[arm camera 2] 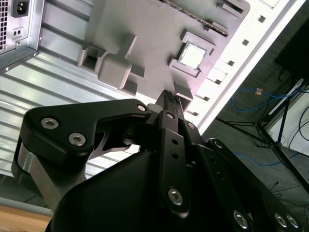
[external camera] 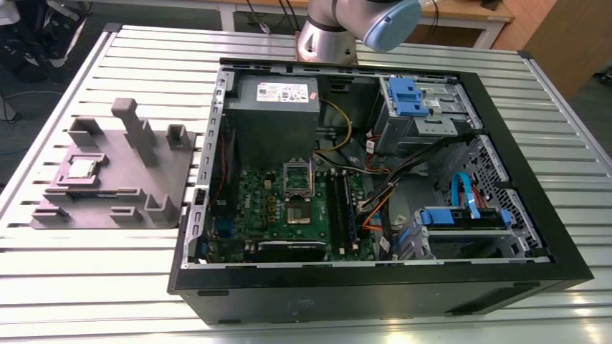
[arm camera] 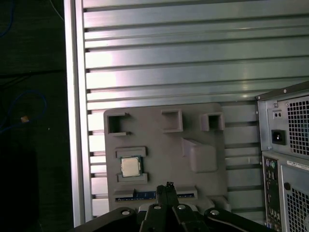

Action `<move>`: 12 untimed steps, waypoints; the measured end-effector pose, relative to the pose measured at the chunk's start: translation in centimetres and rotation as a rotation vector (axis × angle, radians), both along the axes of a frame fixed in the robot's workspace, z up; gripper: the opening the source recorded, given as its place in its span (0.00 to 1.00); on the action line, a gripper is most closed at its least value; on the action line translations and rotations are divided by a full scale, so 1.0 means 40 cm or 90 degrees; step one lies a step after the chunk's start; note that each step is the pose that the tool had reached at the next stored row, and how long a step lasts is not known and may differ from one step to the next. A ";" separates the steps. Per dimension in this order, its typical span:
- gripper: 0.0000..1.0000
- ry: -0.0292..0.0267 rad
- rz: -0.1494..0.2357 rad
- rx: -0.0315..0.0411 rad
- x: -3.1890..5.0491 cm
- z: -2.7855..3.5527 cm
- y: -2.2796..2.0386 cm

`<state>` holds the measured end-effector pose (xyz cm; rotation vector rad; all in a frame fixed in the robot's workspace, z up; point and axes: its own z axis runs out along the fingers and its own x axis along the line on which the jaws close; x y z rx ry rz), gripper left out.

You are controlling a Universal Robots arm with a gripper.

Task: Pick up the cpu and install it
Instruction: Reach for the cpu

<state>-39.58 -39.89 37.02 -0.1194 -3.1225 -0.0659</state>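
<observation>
Seen in the second wrist view: pincer (arm camera 2: 169, 94) with fingertips together, clamped on nothing, poised above the grey fixture (arm camera 2: 145, 34). Lying flat in a square recess of that fixture: the cpu (arm camera 2: 192, 54), silver top up, apart from the pincer. In the exterior view, fixture resting on the slatted worktop (external camera: 96, 287), just beside the open computer case (external camera: 383, 301), on the exterior view's left.
</observation>
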 end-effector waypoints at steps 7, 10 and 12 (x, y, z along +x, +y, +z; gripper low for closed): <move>0.10 -0.0001 0.000 0.0000 -0.007 0.000 0.000; 0.10 0.0000 0.000 0.0000 -0.010 0.000 0.000; 0.10 -0.0001 0.000 0.0000 -0.011 0.000 0.000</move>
